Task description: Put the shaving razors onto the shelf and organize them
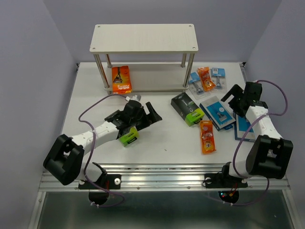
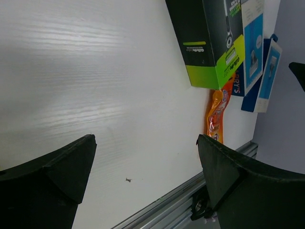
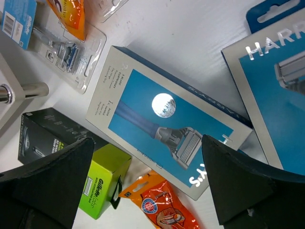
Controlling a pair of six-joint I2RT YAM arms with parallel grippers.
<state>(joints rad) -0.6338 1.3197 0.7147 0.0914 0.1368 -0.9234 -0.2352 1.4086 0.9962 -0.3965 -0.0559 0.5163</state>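
Right pincer (image 3: 147, 140) apart over blue white-panelled razor box (image 3: 167, 129) | left pincer (image 2: 145, 143) apart, empty | risk: crowding orange flat pack (image 3: 164, 210) may snag

In front of me the white table (image 1: 157, 148) carries the shelf (image 1: 143, 38) at its far edge, a black-and-lime box (image 1: 187, 109) near the middle with a blue box (image 1: 218, 112) just beside it, an orange flat pack (image 1: 207, 136) nearer me, and a second lime-ended box (image 1: 128, 137) on my left.
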